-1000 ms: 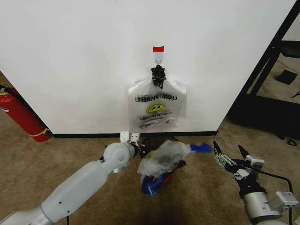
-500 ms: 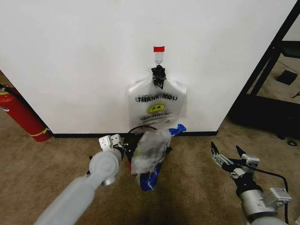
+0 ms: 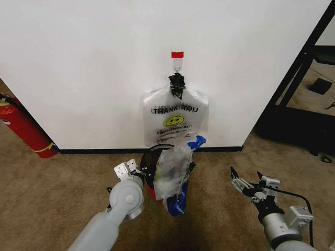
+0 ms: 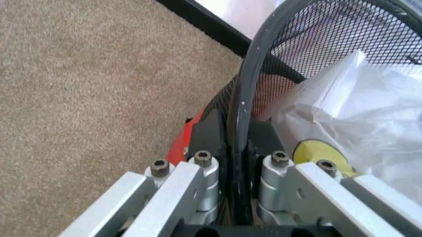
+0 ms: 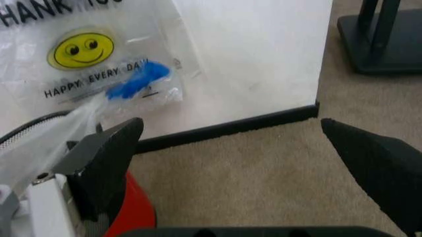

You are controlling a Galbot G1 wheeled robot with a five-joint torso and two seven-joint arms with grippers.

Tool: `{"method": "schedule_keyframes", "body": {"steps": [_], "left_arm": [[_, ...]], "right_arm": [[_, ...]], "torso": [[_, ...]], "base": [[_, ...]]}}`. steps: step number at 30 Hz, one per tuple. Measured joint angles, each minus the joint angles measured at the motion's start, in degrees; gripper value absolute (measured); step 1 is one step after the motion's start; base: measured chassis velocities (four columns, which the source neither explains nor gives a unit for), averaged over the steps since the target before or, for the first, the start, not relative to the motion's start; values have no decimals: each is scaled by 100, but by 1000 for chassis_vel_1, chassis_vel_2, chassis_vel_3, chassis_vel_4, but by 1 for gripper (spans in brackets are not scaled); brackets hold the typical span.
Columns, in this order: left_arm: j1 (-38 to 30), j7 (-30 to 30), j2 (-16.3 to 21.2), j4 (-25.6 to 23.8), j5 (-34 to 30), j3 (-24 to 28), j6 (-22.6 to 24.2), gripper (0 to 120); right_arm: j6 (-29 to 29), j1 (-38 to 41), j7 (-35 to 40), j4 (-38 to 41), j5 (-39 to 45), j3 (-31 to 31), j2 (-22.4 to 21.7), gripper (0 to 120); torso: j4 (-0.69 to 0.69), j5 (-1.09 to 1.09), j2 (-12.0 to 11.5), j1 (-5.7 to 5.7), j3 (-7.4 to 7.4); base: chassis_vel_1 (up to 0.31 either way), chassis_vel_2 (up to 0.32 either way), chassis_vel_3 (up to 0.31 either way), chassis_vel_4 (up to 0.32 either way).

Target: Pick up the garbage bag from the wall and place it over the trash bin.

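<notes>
**Bag draped on the bin, left end effector on the rim**

The left end effector (image 3: 129, 168) is clamping its fingers (image 4: 197, 173) shut around the rim of the trash bin (image 4: 245, 94), on the bin's left side. The garbage bag (image 3: 172, 167) is lying crumpled over the bin's mouth, below the bundle of bags (image 3: 175, 117) hanging on the wall (image 3: 78, 68). Right of the bin, the right end effector (image 3: 246, 184) is hovering above the carpet, fingers spread wide and empty.
</notes>
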Motion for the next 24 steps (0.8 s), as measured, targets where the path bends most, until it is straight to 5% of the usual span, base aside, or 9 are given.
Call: {"method": "schedule_keyframes", "body": {"steps": [15,24], "left_arm": [[53,229,-58,398,426,137,-38,4],[187,466,24,217,481,39,304,37]], "right_arm": [[-49,30,59,-87,-16,-49,12,100],[-47,70,59,-98,-30,-96,12,100]], "torso": [[0,0,0,0,0],[0,-2,0,0,0]], "base": [[0,0,0,0],[0,0,0,0]]}}
